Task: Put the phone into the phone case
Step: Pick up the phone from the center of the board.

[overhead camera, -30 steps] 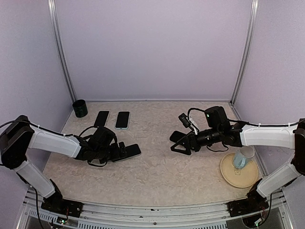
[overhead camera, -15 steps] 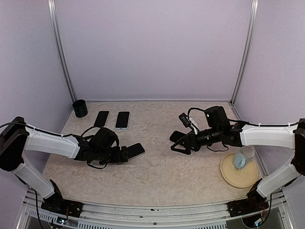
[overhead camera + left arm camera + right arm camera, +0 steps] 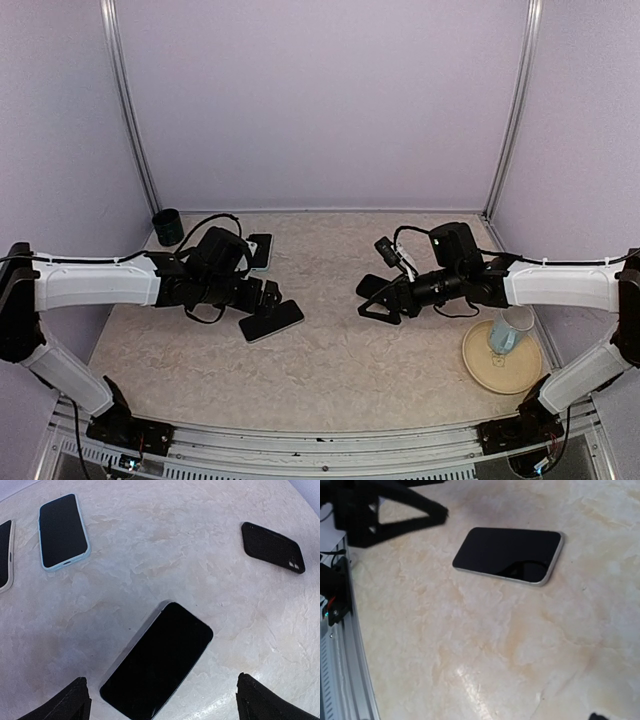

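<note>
Lying on the counter: the phone, bare, screen up and dark, set at a slant left of the middle and nearer the near edge than the far one.
Left gripper: fingers spread wide and grasping nothing. In the left wrist view the phone sits between the two tips, apart from both.
Phone case: black, flat on the counter, well apart from the phone on the side toward the right edge, with a pale camera cut-out at one end.
Right gripper: jaws parted, holding nothing, well above the counter right of the middle and well apart from the phone.
Cased phones: a light-blue-cased handset and a pale-cased handset lie side by side toward the far left corner, both screens dark.
Cup: black, upright in the far left corner.
Plate: tan, at the near right corner, carrying a pale blue item I cannot identify.
Writing: nothing legible on the phone, the case or the handsets.
</note>
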{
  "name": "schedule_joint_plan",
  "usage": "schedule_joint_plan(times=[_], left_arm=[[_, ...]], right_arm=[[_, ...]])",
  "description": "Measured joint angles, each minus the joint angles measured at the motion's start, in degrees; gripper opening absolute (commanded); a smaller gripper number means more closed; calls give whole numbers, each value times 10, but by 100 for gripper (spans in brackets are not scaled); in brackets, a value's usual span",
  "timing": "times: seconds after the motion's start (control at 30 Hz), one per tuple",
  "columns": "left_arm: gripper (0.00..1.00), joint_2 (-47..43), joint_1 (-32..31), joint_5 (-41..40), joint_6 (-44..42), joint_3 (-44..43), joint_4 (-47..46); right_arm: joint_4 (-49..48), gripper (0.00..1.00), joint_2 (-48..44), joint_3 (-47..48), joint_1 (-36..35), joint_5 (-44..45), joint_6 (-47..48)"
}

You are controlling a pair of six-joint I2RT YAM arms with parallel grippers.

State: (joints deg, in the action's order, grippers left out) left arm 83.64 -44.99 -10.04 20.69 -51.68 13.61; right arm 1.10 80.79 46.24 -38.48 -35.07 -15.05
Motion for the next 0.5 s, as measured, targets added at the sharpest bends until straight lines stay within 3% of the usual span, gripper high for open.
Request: schedule_joint_plan(times=[0.5], left_arm=[[99, 110, 14, 104, -253, -56, 26]], right_arm=[[-1, 93, -11, 0, 0, -18, 5]])
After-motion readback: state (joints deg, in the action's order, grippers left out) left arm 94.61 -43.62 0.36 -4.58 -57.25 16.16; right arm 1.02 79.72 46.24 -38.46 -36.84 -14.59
